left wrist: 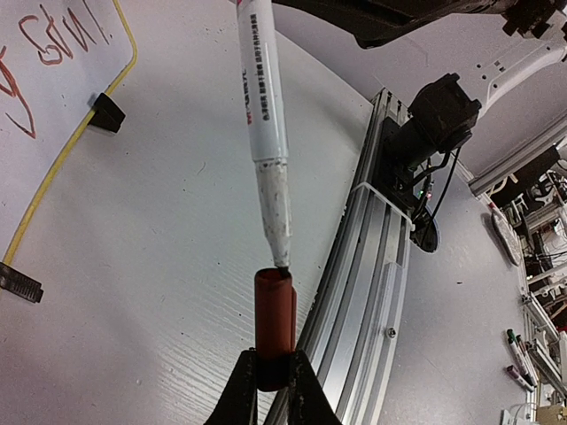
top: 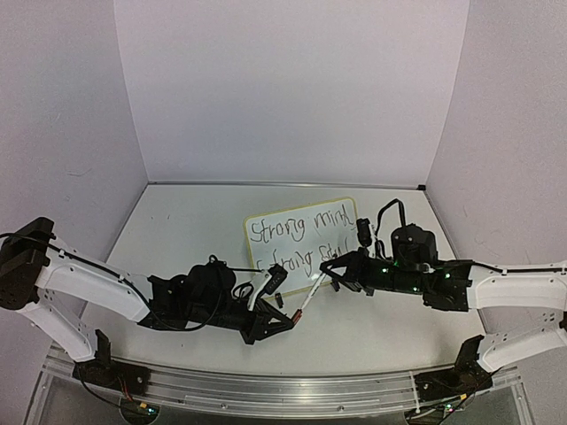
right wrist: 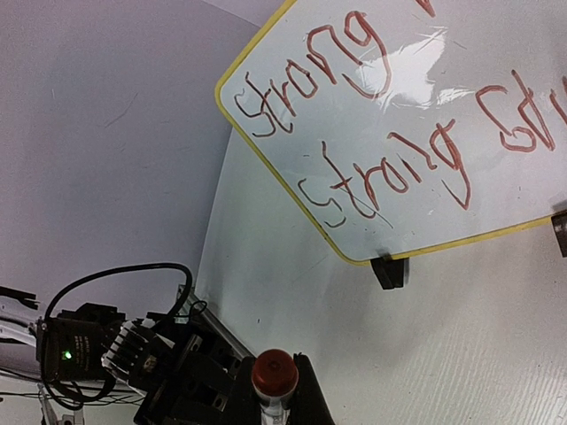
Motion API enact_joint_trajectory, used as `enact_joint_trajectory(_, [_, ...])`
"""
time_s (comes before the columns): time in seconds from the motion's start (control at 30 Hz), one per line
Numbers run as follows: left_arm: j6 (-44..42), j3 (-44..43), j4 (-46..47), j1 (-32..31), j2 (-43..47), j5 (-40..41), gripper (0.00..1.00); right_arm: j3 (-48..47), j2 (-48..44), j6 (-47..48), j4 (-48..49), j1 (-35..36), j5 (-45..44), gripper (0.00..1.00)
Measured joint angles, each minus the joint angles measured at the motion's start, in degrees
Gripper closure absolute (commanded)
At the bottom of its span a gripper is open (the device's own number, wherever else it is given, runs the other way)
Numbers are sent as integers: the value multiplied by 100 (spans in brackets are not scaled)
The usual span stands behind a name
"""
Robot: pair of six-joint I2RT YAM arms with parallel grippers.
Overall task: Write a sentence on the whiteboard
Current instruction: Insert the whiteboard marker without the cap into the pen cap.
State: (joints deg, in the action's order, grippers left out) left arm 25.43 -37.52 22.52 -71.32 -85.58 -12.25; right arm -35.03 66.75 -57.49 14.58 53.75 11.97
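The whiteboard with a yellow frame stands at mid-table. The sentence on it is two red handwritten lines, "Strong mind / Strong soul". My right gripper is shut on a white marker in front of the board; the marker's red rear end sits between my fingers in the right wrist view. My left gripper is shut on the red cap. The marker points down at the cap, its tip just at the cap's open mouth.
An aluminium rail runs along the near table edge, close beside the cap. Black stand clips hold the board's lower edge. White walls enclose the table on three sides.
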Motion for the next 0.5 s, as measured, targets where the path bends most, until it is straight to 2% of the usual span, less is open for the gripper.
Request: enact_joint_trajectory(0.5, [13,0,2,-1,0,36,100,-14,110,24,29,55,79,100])
